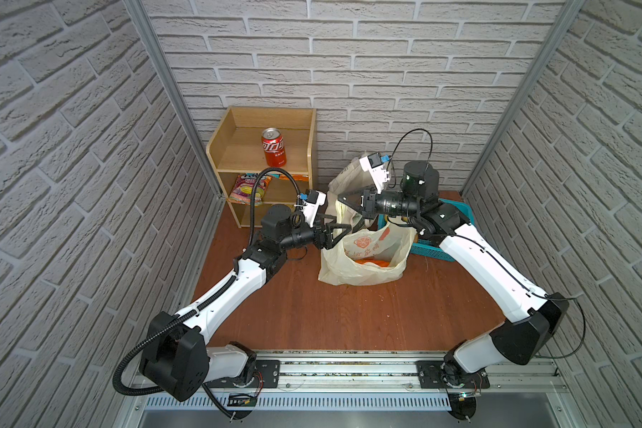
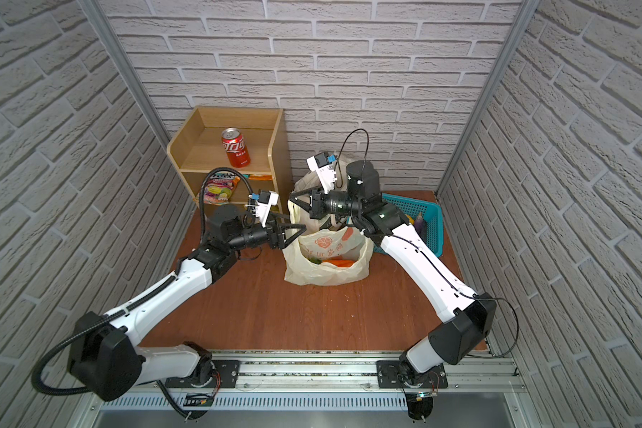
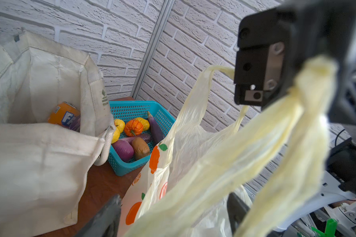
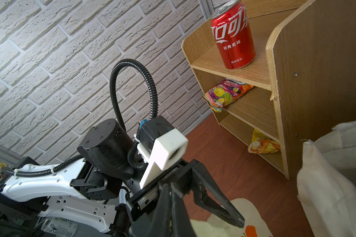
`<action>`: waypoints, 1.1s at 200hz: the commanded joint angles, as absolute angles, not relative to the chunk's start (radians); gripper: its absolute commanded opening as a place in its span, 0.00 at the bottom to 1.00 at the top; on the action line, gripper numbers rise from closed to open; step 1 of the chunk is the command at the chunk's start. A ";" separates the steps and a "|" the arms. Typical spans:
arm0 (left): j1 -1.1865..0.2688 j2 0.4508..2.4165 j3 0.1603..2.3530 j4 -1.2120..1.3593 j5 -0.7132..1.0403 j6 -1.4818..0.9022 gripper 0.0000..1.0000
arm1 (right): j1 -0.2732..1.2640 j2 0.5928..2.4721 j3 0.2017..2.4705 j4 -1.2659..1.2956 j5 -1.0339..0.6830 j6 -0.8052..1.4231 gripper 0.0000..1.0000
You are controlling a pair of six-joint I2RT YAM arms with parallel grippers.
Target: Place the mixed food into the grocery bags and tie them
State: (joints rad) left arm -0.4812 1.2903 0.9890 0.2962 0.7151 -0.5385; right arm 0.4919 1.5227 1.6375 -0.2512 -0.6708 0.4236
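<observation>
The pale-yellow plastic bag (image 1: 349, 276) (image 2: 312, 274) stands open mid-table with an orange carrot (image 1: 373, 262) (image 2: 340, 263) inside. Its handles (image 3: 275, 127) stretch up into my right gripper (image 1: 338, 199) (image 2: 291, 195) (image 4: 170, 188), which is shut on them. My left gripper (image 1: 343, 233) (image 2: 300, 231) (image 3: 173, 215) is open at the bag's left rim, with a handle strand running between its fingers. Behind stands the cream tote (image 1: 349, 178) (image 2: 308, 181) (image 3: 39, 153). It holds the orange soda can (image 3: 64, 115) and a purple packet (image 3: 75, 124).
A turquoise basket (image 1: 429, 252) (image 2: 429, 222) (image 3: 132, 106) of toy vegetables sits at the back right, under the right arm. A wooden shelf (image 1: 238, 148) (image 2: 201, 148) at the back left carries a red cola can (image 1: 274, 147) (image 4: 232, 37) and snack packets (image 1: 247, 189) (image 4: 226, 94).
</observation>
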 commanded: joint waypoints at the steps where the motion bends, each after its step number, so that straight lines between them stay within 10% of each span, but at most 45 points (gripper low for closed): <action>1: -0.464 1.282 1.047 0.371 0.779 -0.556 0.81 | 0.487 1.485 1.627 -0.194 -0.669 0.433 0.06; 220: -0.433 1.386 0.952 0.474 0.876 -0.645 0.52 | 0.458 1.473 1.614 -0.171 -0.670 0.452 0.05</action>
State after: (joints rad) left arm -0.4385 1.3815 0.9596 0.3817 0.8654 -0.6342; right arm 0.4660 1.5177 1.6291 -0.2417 -0.6704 0.4393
